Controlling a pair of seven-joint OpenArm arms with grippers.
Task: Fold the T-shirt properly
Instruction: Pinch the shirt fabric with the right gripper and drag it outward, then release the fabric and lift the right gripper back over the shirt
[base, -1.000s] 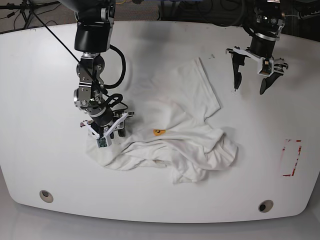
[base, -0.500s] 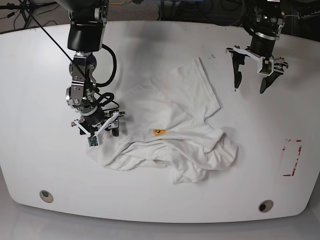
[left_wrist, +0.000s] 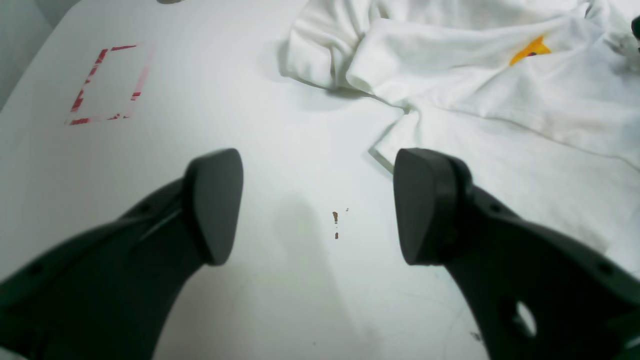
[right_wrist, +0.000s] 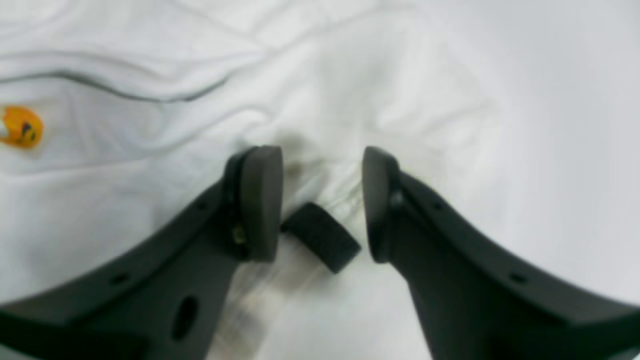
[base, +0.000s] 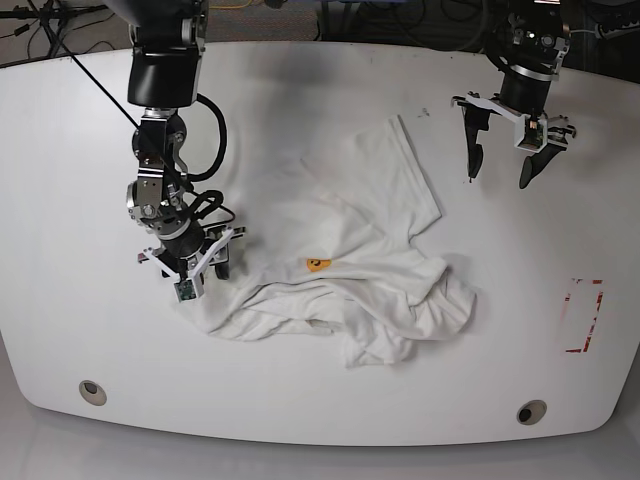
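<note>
The white T-shirt (base: 350, 260) lies crumpled on the middle of the table, and a small orange bit of its print (base: 316, 264) shows. My right gripper (base: 205, 265) hangs low over the shirt's left edge. In the right wrist view, that gripper (right_wrist: 320, 200) is open with a narrow gap above wrinkled cloth (right_wrist: 150, 165), and a small dark piece (right_wrist: 322, 243) lies between the fingers. My left gripper (base: 497, 180) is wide open over bare table, right of the shirt. Its right finger (left_wrist: 430, 205) stands near a shirt edge (left_wrist: 390, 150).
A red tape rectangle (base: 583, 315) marks the table at the right, also seen in the left wrist view (left_wrist: 107, 82). Small brown specks (left_wrist: 335, 220) dot the tabletop below the left gripper. Two round holes (base: 92, 391) (base: 531, 411) sit near the front edge.
My right gripper has slid left along the shirt towards its left edge, and its jaws widened. The left arm has not moved.
</note>
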